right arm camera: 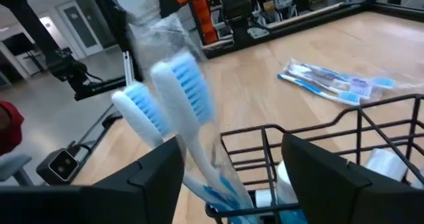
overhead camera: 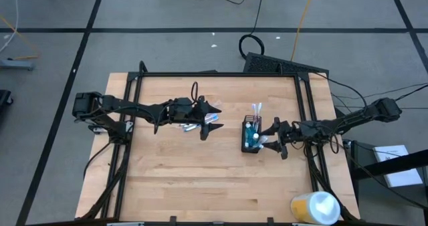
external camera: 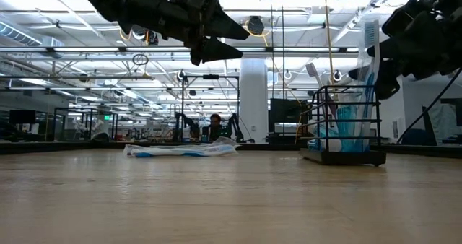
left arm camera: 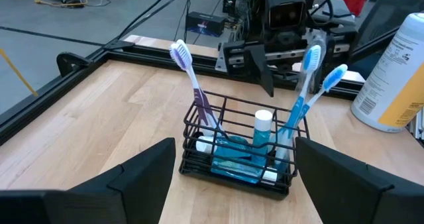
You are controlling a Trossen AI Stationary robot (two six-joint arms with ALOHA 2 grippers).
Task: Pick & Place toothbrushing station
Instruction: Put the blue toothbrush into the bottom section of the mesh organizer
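A small black wire cup (overhead camera: 251, 138) stands on its base on the wooden table, right of centre. It holds three upright toothbrushes (left arm camera: 311, 85) and a white-and-blue tube (left arm camera: 264, 128). My right gripper (overhead camera: 267, 138) is open at the cup's right side. In the right wrist view two brush heads (right arm camera: 169, 98) rise between its fingers, and I cannot tell whether a finger touches them. My left gripper (overhead camera: 212, 119) hangs open above the table's middle, over several wrapped toothbrushes (overhead camera: 194, 126) lying flat. It points at the cup (left arm camera: 238, 151).
A yellow-and-white canister (overhead camera: 314, 207) stands at the table's near right corner. A black frame (overhead camera: 221, 74) borders the table on its far, left and right sides. Bare wood lies toward the near edge. A person (external camera: 214, 125) sits far off in the room behind.
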